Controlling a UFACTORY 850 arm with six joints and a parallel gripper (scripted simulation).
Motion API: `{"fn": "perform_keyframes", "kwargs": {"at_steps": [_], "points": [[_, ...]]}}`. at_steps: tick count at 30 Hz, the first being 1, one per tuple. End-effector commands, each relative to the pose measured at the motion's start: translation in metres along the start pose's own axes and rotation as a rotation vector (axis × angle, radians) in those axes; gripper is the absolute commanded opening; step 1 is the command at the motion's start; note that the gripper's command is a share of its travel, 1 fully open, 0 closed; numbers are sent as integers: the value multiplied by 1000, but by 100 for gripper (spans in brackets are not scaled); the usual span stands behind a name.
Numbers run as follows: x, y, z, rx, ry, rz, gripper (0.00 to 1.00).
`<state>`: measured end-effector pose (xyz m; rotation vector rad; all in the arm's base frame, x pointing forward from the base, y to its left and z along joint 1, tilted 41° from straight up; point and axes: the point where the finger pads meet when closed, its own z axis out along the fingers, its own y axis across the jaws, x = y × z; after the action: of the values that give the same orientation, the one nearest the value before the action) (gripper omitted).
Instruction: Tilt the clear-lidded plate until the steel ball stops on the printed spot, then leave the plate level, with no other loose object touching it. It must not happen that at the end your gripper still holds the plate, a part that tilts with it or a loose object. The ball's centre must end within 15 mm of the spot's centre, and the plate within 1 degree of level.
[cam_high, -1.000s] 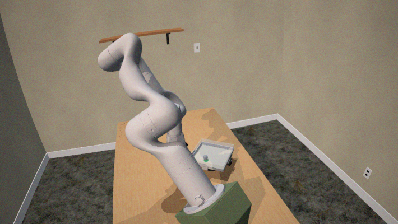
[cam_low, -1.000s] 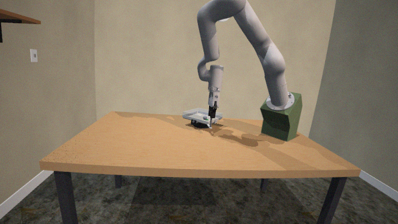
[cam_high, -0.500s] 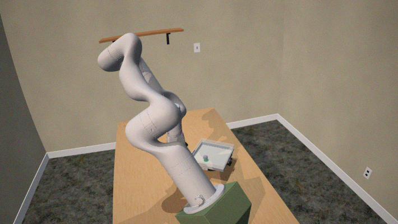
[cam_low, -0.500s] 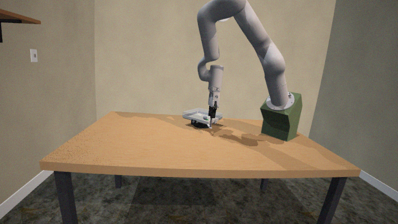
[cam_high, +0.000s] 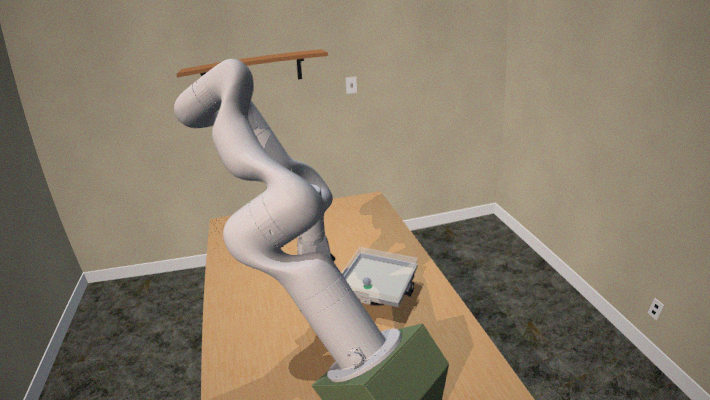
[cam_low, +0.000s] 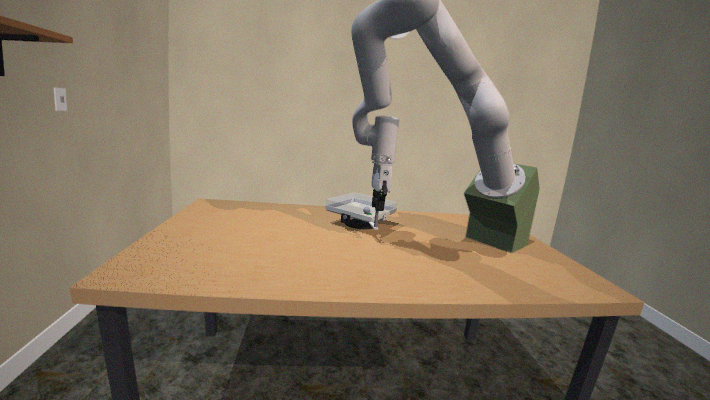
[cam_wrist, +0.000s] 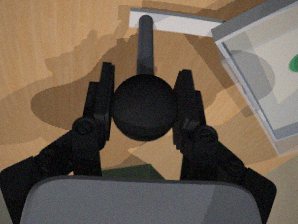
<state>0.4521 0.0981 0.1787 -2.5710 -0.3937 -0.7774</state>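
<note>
The gripper (cam_wrist: 144, 106) is clamped on the black round knob (cam_wrist: 144, 111) of a handle (cam_wrist: 145, 43) whose dark stem runs toward 12 o'clock in the wrist view and meets a pale tab (cam_wrist: 174, 23) at the plate's edge. The clear-lidded plate (cam_high: 381, 276) is seen on the wooden table (cam_low: 280, 270), at 3 o'clock of the arm's lower link in the top view, and it appears tilted over a dark support (cam_low: 354, 220). The steel ball (cam_high: 367, 281) is seen touching the printed green spot (cam_high: 368, 287), just off it toward 12 o'clock, near the plate's 7 o'clock corner in that view. In the exterior view the arm (cam_low: 480, 100) is bent over from a green pedestal (cam_low: 500, 225) at 3 o'clock of the plate, with the wrist pointed straight down.
</note>
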Motion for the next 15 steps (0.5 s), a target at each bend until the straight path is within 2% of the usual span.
{"fn": "perform_keyframes", "kwargs": {"at_steps": [1, 15], "points": [[0, 0, 0, -1, -3, 0, 0], [4, 0, -1, -1, -3, 0, 0]]}}
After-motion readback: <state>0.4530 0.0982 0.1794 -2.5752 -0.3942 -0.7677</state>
